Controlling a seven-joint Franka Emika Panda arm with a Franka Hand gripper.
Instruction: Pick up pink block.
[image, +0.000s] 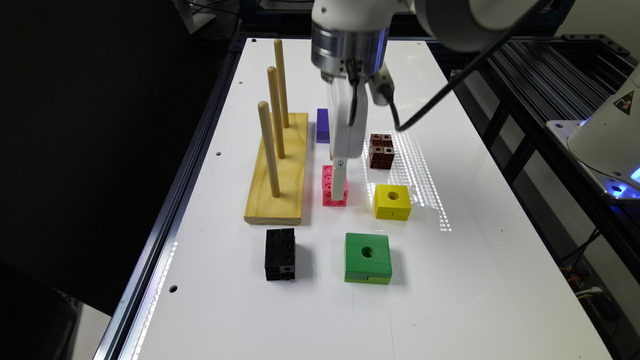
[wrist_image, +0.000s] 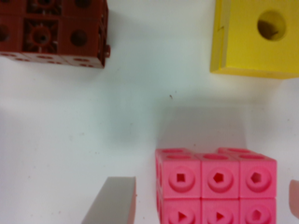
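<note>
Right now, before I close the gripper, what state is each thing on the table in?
gripper: open, fingers either side of the pink block
pink block: on the table, not lifted
dark brown block: on the table, untouched
yellow block: flat, hole up
green block: flat, hole up
black block: on the table, apart
peg board: three pegs upright, bare

You had a glossy white tabletop (image: 450, 280) with a dotted band of reflected light. The pink block (wrist_image: 216, 186) was bright pink, its faces patterned with round holes; the dark brown block (image: 381, 150) and the black block (image: 280, 253) carried the same pattern. The yellow block (image: 392, 201) was plain yellow, the green block (image: 368, 257) green over lime, the purple block (image: 323, 125) violet, and the peg board (image: 278, 175) pale yellowish wood with tan pegs.
</note>
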